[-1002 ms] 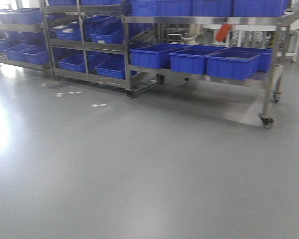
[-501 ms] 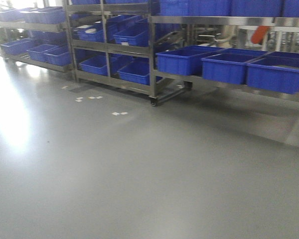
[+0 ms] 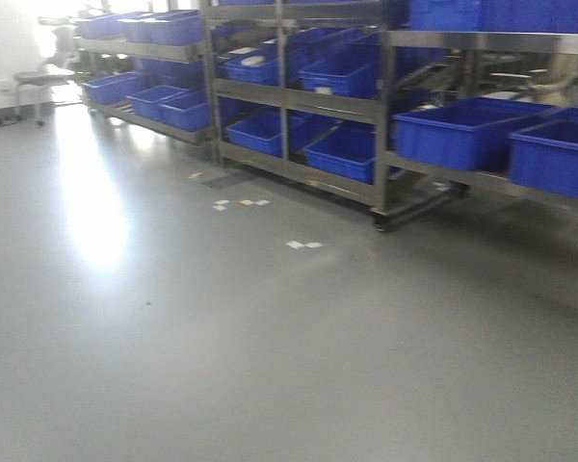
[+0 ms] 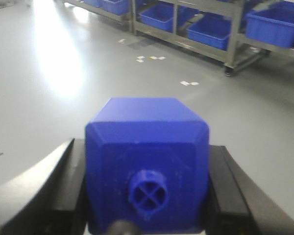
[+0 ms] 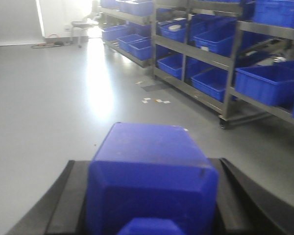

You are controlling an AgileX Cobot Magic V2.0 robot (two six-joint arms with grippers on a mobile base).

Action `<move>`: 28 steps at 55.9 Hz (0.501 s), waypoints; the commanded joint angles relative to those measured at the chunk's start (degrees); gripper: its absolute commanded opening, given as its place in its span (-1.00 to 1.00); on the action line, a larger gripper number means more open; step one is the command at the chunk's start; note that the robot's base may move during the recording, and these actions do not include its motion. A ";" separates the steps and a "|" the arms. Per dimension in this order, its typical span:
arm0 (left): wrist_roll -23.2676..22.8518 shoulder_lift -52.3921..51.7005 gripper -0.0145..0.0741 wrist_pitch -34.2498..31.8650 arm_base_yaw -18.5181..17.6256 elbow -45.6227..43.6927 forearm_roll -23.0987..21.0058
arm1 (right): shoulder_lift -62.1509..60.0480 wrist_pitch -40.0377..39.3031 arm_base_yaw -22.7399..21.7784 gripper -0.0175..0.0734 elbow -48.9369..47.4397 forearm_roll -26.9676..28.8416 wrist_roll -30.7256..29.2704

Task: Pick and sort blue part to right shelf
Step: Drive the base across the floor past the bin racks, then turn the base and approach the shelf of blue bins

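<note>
Grey factory floor [image 3: 270,337] separates the robot from the stainless steel right shelf [image 3: 491,41], well apart. The left claw [image 4: 147,166] is clamped on a blocky blue plastic part [image 4: 147,122], and the right claw [image 5: 147,196] on a second blue part [image 5: 152,156]. Jolts while driving probably won't shake either loose.

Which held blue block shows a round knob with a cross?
The left block, in the left jaws. On the right block, the picture's edge cuts the knob off.

I see glossy grey floor [image 3: 270,375], bright glare patch [image 3: 91,226] at left, white tape marks [image 3: 303,244], dark round stool [image 3: 43,76] back-left.
</note>
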 commanded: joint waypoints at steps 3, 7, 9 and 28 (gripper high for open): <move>-0.52 0.69 0.08 -4.36 -0.32 -1.73 1.06 | -0.79 -5.87 -0.12 -0.16 -1.74 -0.54 -0.67; -0.52 0.69 0.08 -4.36 -0.32 -1.73 1.06 | -0.79 -5.87 -0.12 -0.16 -1.74 -0.54 -0.67; -0.52 0.69 0.08 -4.36 -0.32 -1.73 1.06 | -0.79 -5.87 -0.12 -0.16 -1.74 -0.54 -0.67; -0.52 0.69 0.08 -4.47 -0.32 -1.73 0.96 | -0.79 -5.87 -0.12 -0.16 -1.74 -0.54 -0.67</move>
